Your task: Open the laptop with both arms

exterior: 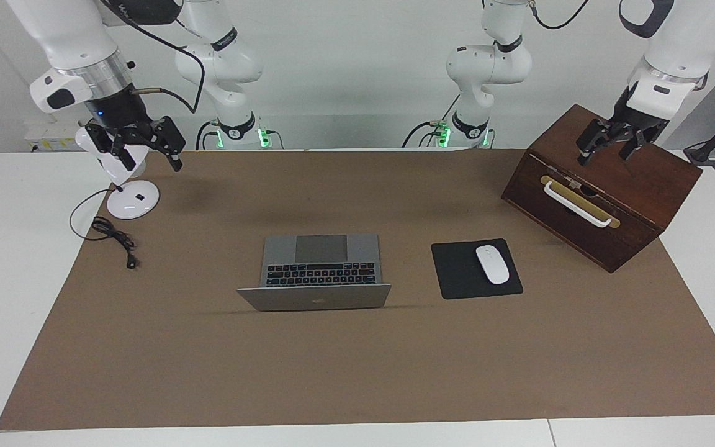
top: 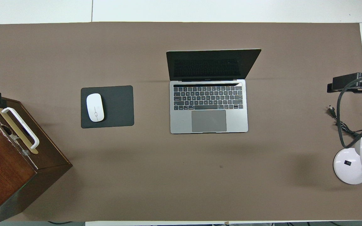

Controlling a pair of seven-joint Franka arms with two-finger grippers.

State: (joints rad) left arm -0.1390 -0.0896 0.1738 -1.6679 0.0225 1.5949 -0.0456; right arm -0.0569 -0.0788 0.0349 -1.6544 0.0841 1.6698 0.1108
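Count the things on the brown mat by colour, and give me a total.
Silver: 1, laptop
Black: 1, mouse pad
White: 2, mouse, lamp
Brown: 1, wooden box
Total: 5

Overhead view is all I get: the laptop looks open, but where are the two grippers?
Observer: The left gripper hangs open over the wooden box, clear of the laptop.
Operator: And the right one?
Observer: The right gripper is up in the air over the white lamp, also touching nothing.
Operator: What does the lid's back show?
Observer: The lid is silver with a small logo.
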